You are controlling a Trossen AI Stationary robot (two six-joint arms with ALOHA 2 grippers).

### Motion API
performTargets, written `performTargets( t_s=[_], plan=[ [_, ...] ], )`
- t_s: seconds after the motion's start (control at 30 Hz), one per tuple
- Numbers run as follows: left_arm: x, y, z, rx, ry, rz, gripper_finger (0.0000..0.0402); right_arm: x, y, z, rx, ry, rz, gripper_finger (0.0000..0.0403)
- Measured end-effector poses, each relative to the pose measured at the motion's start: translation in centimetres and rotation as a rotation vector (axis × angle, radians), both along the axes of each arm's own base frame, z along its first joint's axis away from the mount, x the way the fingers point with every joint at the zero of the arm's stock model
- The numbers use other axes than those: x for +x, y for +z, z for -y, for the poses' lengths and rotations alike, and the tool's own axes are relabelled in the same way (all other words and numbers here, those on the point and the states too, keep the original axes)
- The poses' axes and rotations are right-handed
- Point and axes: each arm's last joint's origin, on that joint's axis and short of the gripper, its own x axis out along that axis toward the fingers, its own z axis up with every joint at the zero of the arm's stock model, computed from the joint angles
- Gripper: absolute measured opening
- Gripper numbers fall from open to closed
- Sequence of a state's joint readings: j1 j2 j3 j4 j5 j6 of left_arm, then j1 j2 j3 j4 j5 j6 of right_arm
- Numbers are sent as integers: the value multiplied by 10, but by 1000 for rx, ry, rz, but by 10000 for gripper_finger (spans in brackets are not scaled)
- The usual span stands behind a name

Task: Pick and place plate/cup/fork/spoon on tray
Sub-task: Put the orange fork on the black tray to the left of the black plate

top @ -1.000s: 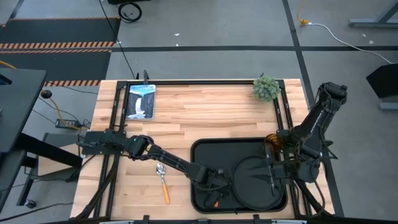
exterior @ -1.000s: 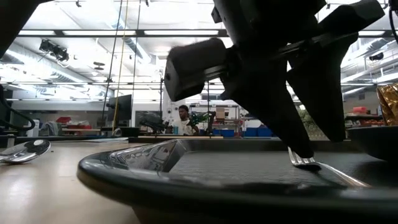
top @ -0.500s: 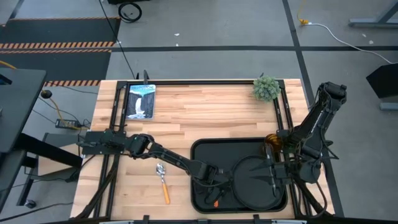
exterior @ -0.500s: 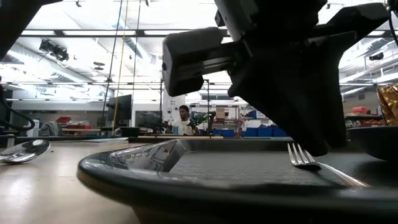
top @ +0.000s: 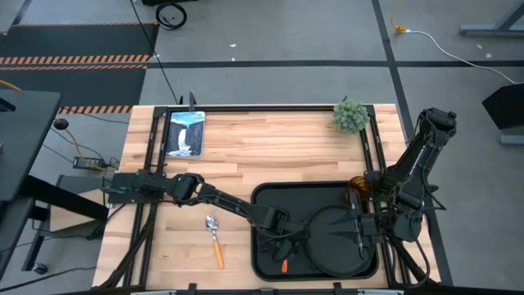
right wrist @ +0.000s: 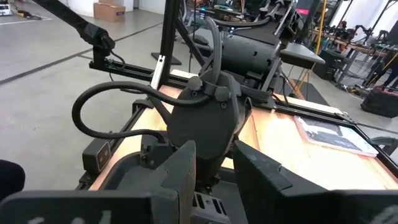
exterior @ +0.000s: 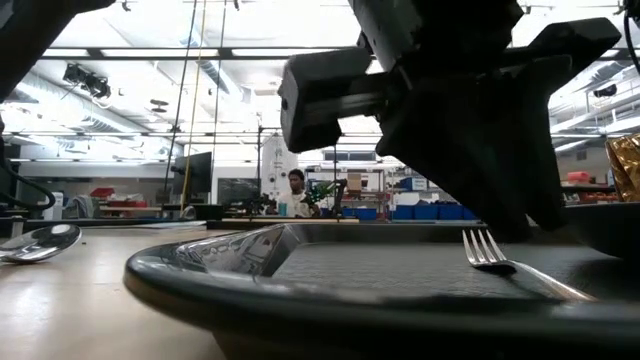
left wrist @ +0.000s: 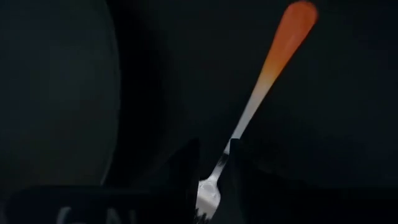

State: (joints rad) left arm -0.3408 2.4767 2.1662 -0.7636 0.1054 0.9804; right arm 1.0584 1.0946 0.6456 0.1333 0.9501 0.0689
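On the bare wood left of the tray (top: 260, 197) lies the spoon (top: 214, 238). Next, the left gripper (top: 281, 235) hovers over the tray with its 2 fingers slightly apart (nothing held), the fork (left wrist: 261, 102) flat beneath. Beside it sits the plate (top: 334, 238), then the cup (top: 359, 189) by the right gripper (top: 358, 228), whose finger state I cannot tell.

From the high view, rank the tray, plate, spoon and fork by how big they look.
1. tray
2. plate
3. spoon
4. fork, though only its orange handle end shows clearly, so its rank against the spoon is unsure.
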Motion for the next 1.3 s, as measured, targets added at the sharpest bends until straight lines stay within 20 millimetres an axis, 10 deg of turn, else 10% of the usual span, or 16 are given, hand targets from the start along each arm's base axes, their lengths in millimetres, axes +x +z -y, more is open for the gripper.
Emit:
performTargets(
  t_s=[1.3],
  plan=[
    [17, -11, -33, -157, 304, -79, 46, 0, -1, 0, -2, -1, -5, 114]
  ],
)
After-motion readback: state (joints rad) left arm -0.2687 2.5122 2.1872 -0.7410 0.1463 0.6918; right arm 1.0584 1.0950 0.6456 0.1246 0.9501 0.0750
